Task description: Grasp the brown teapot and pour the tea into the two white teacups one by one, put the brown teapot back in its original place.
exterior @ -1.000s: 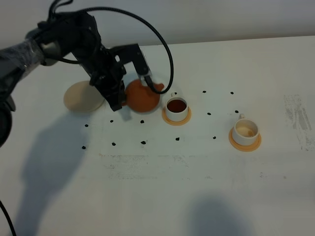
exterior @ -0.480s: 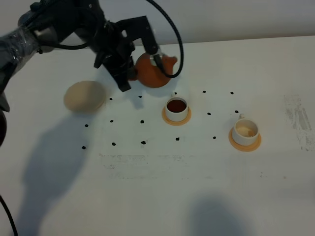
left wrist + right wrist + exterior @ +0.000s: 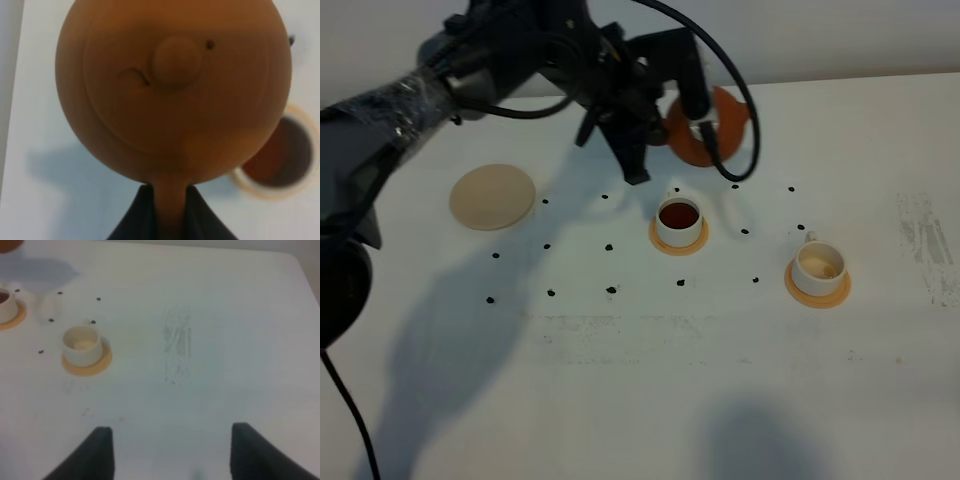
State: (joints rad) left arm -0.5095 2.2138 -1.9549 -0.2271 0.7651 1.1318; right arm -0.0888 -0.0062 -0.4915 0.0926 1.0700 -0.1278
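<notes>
Since a second ago the left end effector has lifted the brown teapot off the desk and carried it rightward, from just beside the cream coaster to a spot in the air beyond the filled teacup. The cream coaster, earlier partly hidden by the arm, now shows whole, well apart from the pot. Both cups sit as before on their orange-tan coasters; the empty teacup is farther right. In the high view the arm and its cable cover much of the pot, so the grip is unclear there. The left wrist view settles it: the dark fingers are clamped tight on the pot's loop handle. The knobbed lid faces the camera, with a small hole beside the knob. Past the pot's body, dark tea shows in the filled teacup, partly hidden. Only the right wrist view shows the right end effector. Its jaws stand wide apart with nothing between them, above bare desk near a scuffed grey patch. The empty teacup is well ahead of it. Black dots lie scattered around the cups.
</notes>
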